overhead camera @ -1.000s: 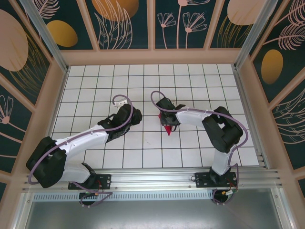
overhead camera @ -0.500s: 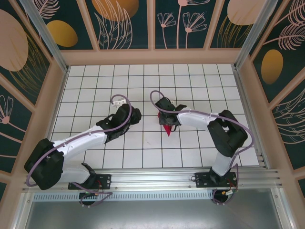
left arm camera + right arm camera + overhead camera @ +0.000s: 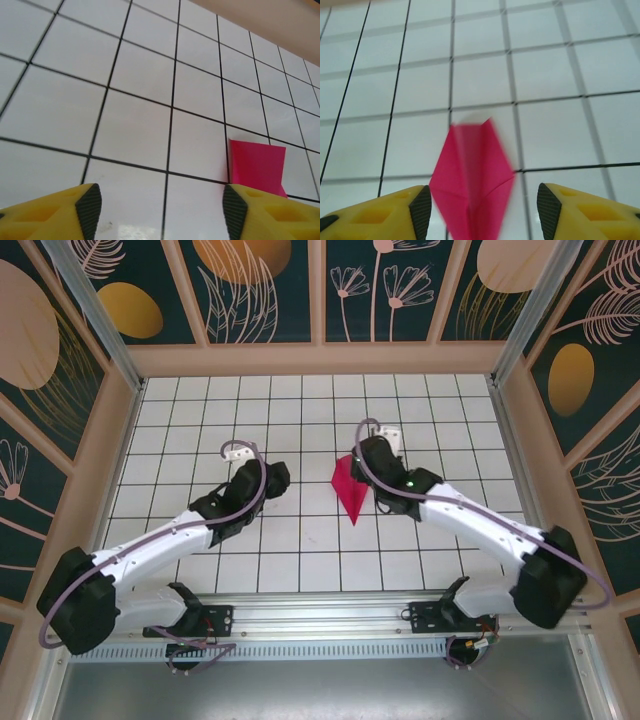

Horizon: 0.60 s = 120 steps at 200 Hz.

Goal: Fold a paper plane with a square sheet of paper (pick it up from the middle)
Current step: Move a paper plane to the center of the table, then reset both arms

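The magenta-pink paper plane [image 3: 350,490] lies on the white grid table near its middle, a folded kite-shaped dart with its point toward the arms' bases. My right gripper [image 3: 368,462] hovers at its far right edge, open. In the right wrist view the plane [image 3: 472,180] lies between and beyond the yellow fingers [image 3: 400,212], touching neither, slightly blurred; the right gripper [image 3: 480,212] holds nothing. My left gripper [image 3: 272,476] sits about two tiles left of the plane, open and empty [image 3: 160,210]. The left wrist view shows a part of the plane [image 3: 257,165] beside the right finger.
The white grid table [image 3: 300,410] is walled by a wooden frame [image 3: 320,358] with patterned panels. An aluminium rail [image 3: 320,615] runs along the near edge by the arm bases. Bare tiles surround the plane on all sides.
The right gripper opened, let go of the paper plane and drew up and slightly to the right; the plane now lies in full view. The left gripper opened wider and shifted slightly left.
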{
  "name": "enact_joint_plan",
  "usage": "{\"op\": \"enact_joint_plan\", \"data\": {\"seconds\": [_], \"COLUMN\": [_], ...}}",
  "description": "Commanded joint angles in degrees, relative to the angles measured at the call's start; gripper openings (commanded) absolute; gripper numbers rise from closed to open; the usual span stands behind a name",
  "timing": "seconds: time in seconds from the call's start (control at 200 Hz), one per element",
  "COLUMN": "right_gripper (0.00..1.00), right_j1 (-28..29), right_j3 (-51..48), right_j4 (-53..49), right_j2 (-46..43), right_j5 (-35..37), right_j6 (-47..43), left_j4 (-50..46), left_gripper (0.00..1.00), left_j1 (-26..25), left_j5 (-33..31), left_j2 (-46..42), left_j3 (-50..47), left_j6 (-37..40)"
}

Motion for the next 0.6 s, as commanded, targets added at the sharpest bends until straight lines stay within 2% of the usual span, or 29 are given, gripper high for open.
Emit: {"op": "enact_joint_plan", "data": {"seconds": [0.0, 0.075, 0.2, 0.28, 0.34, 0.41, 0.485, 0.53, 0.595], "right_gripper": [0.68, 0.72, 0.76, 0.76, 0.76, 0.76, 0.77, 0.76, 0.76], "right_j1": [-2.30, -7.50, -17.61, -24.40, -28.84, -31.58, -34.83, -36.41, -38.95], "right_j3": [-4.38, -9.03, -19.11, -24.73, -28.16, -29.41, -33.50, -35.54, -36.71], "right_j4": [1.72, 5.95, 18.67, 28.29, 34.10, 37.98, 48.08, 53.97, 60.52], "right_j2": [-6.25, -9.19, -10.83, -9.91, -8.91, -8.68, -7.31, -5.19, -1.61], "right_j5": [17.34, 19.67, 17.62, 11.48, 5.06, 0.07, -8.71, -10.35, -14.41], "right_j6": [1.13, -1.12, -9.41, -14.65, -17.00, -18.75, -23.27, -24.81, -25.84], "left_j4": [-0.02, 1.33, 3.17, 3.71, 4.53, 5.86, 9.08, 12.06, 16.27], "left_gripper": [0.84, 0.98, 0.99, 0.99, 0.98, 0.98, 0.98, 0.99, 0.98], "left_j1": [-0.15, -0.22, 0.38, 2.55, 6.65, 11.49, 13.18, 14.60, 17.95], "left_j5": [-8.14, -12.90, -19.60, -22.13, -21.26, -18.92, -22.84, -24.22, -21.72], "left_j2": [-3.80, -6.66, -10.51, -11.75, -12.64, -13.57, -14.40, -14.74, -14.72], "left_j3": [-1.67, -3.47, -6.38, -7.96, -9.46, -10.54, -12.38, -13.85, -15.65], "left_j6": [3.65, 6.13, 11.12, 13.88, 15.03, 17.16, 21.16, 22.95, 25.14]}}
